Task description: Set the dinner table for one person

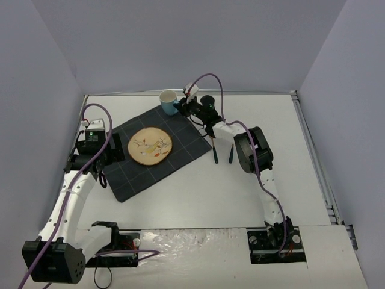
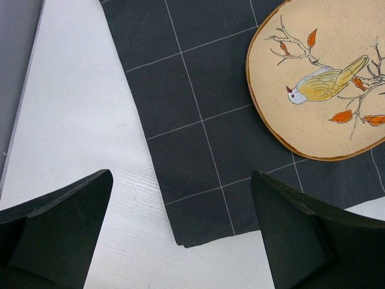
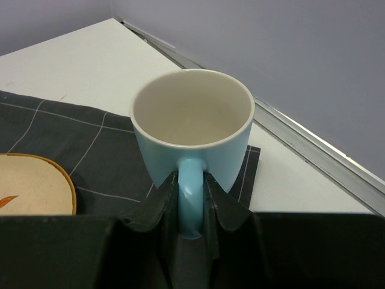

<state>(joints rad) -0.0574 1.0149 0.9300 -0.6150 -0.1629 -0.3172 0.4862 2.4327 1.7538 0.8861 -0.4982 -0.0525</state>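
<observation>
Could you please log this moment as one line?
right gripper: shut on mug handle | mug: upright, at placemat corner | left gripper: open, empty | plate: on placemat

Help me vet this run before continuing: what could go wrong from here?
The right claw pinches the mug only by its thin handle, so it might swivel or slip. The mug is at the far corner of the placemat; set half on the cloth edge, it could tip.
</observation>
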